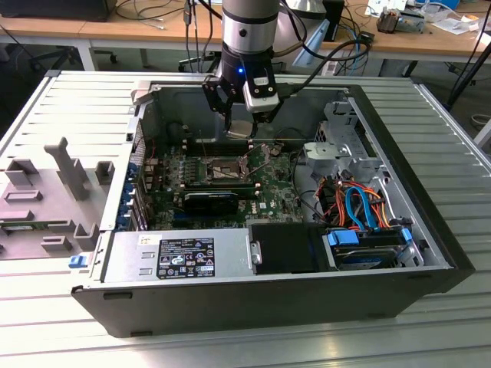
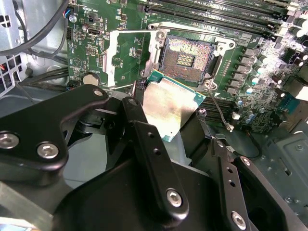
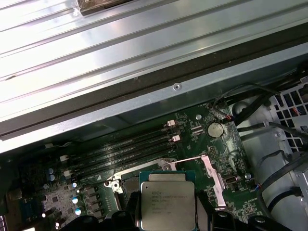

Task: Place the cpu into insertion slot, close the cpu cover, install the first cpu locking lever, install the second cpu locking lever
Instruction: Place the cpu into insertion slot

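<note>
The gripper hangs inside the open computer case. Its fingers are spread wide on two opposite edges of the cpu and hold it flat, metal top up, clear of the green motherboard.

In the exterior view the insertion slot lies nearer than the held chip and toward the exterior view's left of it. A power supply sits against the case's near wall.

In the second wrist view the cpu hovers just beside the insertion slot, above one corner of its rim and not seated. The slot's contact field lies bare. The cpu cover is swung open and stands off to one side of the slot.

In the first wrist view the cpu shows its silver top between the fingertips, with the open cpu cover beside it. The long black memory slots run between the socket area and the case wall. A coin cell sits on the board near the cover.
</note>
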Robot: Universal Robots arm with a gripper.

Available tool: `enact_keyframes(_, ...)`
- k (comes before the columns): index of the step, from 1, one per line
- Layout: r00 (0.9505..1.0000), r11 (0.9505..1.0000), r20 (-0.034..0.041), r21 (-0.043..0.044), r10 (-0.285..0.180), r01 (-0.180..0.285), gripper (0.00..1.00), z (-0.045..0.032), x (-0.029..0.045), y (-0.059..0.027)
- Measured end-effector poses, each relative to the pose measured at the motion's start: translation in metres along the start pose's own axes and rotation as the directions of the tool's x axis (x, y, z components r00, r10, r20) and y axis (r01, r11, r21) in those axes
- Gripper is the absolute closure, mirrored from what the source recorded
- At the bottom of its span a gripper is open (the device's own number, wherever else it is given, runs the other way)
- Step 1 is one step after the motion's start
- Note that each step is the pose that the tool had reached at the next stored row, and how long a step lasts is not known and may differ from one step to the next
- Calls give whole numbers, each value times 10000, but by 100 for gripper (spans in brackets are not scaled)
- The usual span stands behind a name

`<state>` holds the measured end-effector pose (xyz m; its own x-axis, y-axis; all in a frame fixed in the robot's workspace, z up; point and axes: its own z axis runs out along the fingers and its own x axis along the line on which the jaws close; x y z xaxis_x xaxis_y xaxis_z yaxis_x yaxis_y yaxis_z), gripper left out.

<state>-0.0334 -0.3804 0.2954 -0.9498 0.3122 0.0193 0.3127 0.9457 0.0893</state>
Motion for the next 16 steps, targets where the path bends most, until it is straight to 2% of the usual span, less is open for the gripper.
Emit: enact_keyframes(16,10000,10000,6,0,78,-78,45,1,0,0)
